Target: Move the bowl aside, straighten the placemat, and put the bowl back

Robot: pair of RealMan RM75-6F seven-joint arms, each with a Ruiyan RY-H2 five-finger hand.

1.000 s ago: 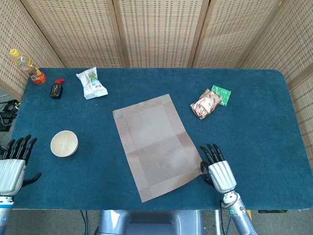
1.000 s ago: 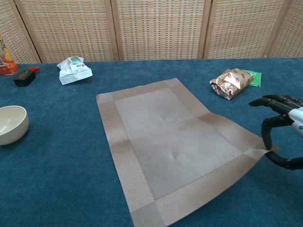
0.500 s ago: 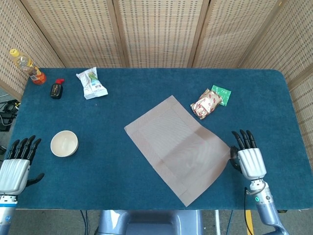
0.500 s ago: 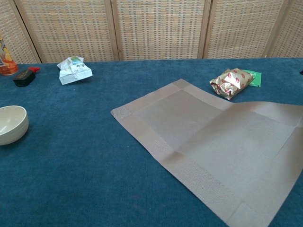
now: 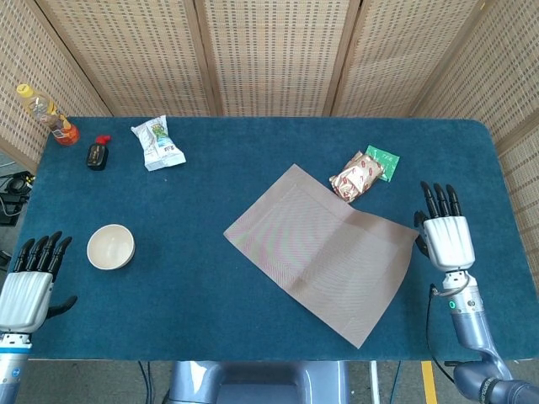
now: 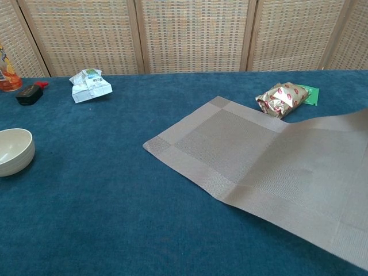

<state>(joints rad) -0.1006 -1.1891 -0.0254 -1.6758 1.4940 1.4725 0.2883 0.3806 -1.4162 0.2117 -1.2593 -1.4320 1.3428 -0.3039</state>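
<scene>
The brown woven placemat (image 5: 320, 248) lies askew on the blue table, reaching toward the right edge. In the chest view the placemat (image 6: 270, 161) rises off the cloth at its right end. My right hand (image 5: 444, 236) is at the mat's right corner, its thumb against that corner and its fingers straight; it pinches the mat there. This hand is outside the chest view. The cream bowl (image 5: 110, 247) stands empty at the left of the table, far from the mat, and shows as bowl (image 6: 14, 150) at the chest view's left edge. My left hand (image 5: 29, 282) hovers near the front left corner, fingers apart, holding nothing.
A gold and red packet (image 5: 356, 177) lies against the mat's far edge, with a green tea packet (image 5: 383, 158) behind it. A white snack bag (image 5: 157, 143), a small black bottle (image 5: 98, 154) and an orange bottle (image 5: 50, 114) stand at the back left. Wicker screens close off the back.
My right hand has moved right and away from me, dragging the mat's corner with it. The mat has swung round and shifted right. The left hand and bowl have barely moved.
</scene>
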